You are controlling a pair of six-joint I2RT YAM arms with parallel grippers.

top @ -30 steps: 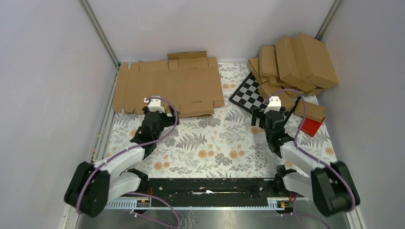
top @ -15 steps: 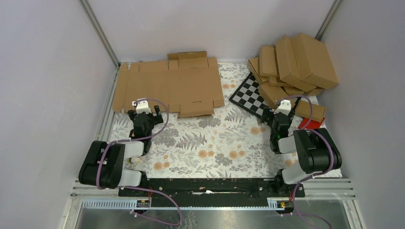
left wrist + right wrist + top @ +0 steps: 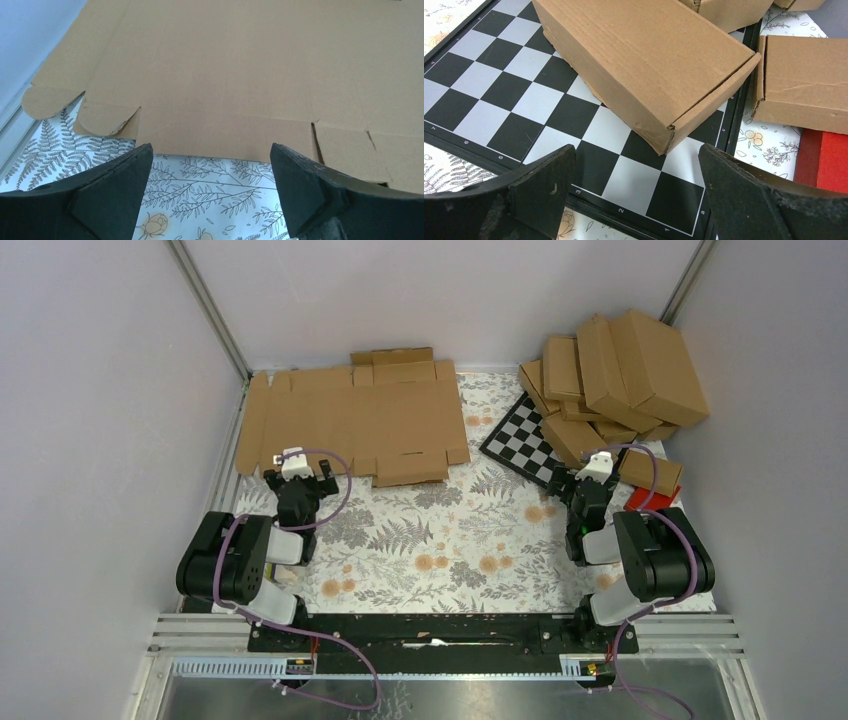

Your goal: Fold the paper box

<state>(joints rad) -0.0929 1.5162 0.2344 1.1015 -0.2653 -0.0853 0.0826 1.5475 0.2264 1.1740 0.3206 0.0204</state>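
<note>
The paper box (image 3: pixel 352 420) lies flat and unfolded at the back left of the floral table, flaps spread out. A second like sheet pokes out from under its far edge. In the left wrist view its near edge (image 3: pixel 225 100) lies just ahead of my left gripper (image 3: pixel 210 165). My left gripper (image 3: pixel 297 478) is open and empty, low over the table just short of that edge. My right gripper (image 3: pixel 592 480) is open and empty at the near corner of the checkered board (image 3: pixel 524 95). It touches nothing.
Several folded brown boxes (image 3: pixel 620 370) are piled at the back right, partly on the checkered board (image 3: pixel 522 438). One box corner (image 3: pixel 664 135) points at my right gripper. A red block (image 3: pixel 655 505) lies under a box at the right. Grey walls close three sides.
Both arms have lowered their grippers a little. My left gripper moved left and slightly nearer along the sheet's edge. My right gripper moved a little right.
</note>
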